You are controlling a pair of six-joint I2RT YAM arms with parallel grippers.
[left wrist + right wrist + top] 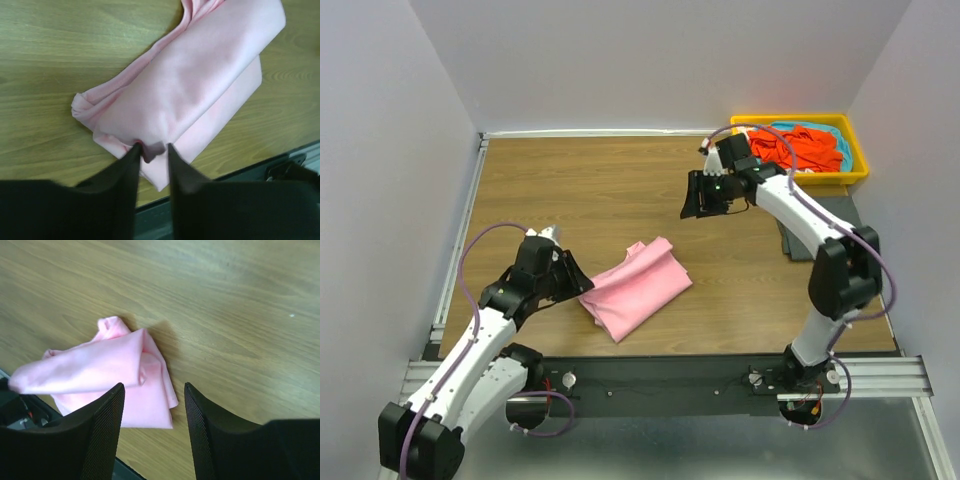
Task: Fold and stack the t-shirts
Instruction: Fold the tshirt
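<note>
- wooden table, walls on three sides, arm bases at near edge
- right arm reaches up and back over the table's right half; left arm is bent low at near left
- pink t-shirt lies on the table near the front, centre-left, folded into a rough rectangle; layers uneven, with a bunched roll along its left edge
- yellow tray in far right corner, touching the back wall area
- dark grey t-shirt lies flat on the table's right side, near the tray, partly hidden under the right arm
- orange-red t-shirt is crumpled in the tray, on top
- turquoise t-shirt is in the tray under the orange-red one, only bits showing
- left gripper is at the pink shirt's near-left edge, fingers slightly parted and opening, letting go of the pink cloth
- right gripper is raised over bare table, well apart from the pink shirt, fingers spread wide, nothing between them
</note>
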